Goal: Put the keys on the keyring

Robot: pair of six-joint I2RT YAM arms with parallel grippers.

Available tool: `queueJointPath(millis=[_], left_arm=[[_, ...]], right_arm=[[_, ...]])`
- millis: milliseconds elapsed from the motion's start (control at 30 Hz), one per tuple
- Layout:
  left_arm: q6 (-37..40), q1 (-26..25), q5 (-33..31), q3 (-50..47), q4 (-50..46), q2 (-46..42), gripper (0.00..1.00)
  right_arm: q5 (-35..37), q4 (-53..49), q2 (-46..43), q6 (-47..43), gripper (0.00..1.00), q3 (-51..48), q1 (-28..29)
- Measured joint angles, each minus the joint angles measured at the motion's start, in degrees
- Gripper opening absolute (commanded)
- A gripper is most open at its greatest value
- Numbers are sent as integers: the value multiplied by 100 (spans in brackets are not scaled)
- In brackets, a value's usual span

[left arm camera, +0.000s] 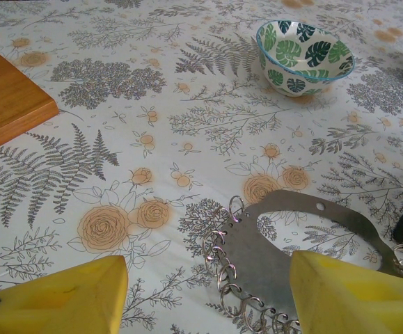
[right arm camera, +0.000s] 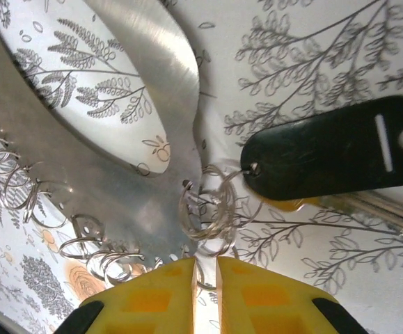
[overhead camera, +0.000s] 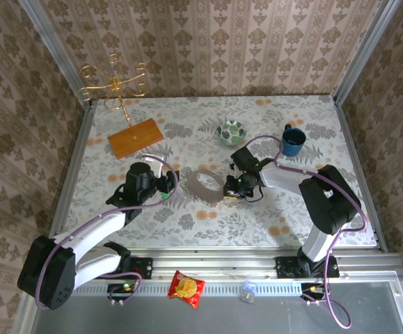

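**Right gripper nearly closed at the keyring's rim; left gripper wide and empty**

The right gripper (right arm camera: 205, 264) points down at the table (right arm camera: 312, 62); its yellow fingers (right arm camera: 145, 299) stand almost together, with only a slim slit between them; a strand of thin wire reaches that slit at the tips, but I cannot tell whether it is pinched. Just ahead of the tips sits a cluster of small wire rings (right arm camera: 208, 209) at the rim of the keyring (right arm camera: 117, 139), a flat grey metal loop lying on the table with more such rings strung along its edge. The black-headed key (right arm camera: 340, 156) lies just beside that cluster; a ring through the hole in its head overlaps the others, and whether they are linked cannot be made out; its metal blade shows from under the head.

The left gripper (left arm camera: 208, 268) stands wide, its two fingers well apart, holding nothing; the near side of the keyring lies on the table just beyond and between them.

From above, the keyring rests mid-table between the two grippers; the bowl (overhead camera: 232, 132) stands beyond it, the mug (overhead camera: 293, 141) off to the right, the wooden board (overhead camera: 135, 138) off to the left.
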Motion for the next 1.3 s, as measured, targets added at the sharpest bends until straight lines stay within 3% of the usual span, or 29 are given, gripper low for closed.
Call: queueJointPath(millis=[267, 600, 1000, 1300], left_arm=[[0, 0, -2, -13, 0, 0, 64], [0, 11, -4, -74, 2, -37, 63], [0, 17, -7, -87, -2, -181, 63], [0, 17, -7, -122, -4, -184, 64]], right_arm=[[-83, -9, 20, -4, 22, 61, 210], [1659, -1412, -90, -1488, 29, 861, 839], [2581, -2181, 828, -2592, 29, 1836, 1816], [3198, -2538, 1182, -2889, 27, 2129, 1934]])
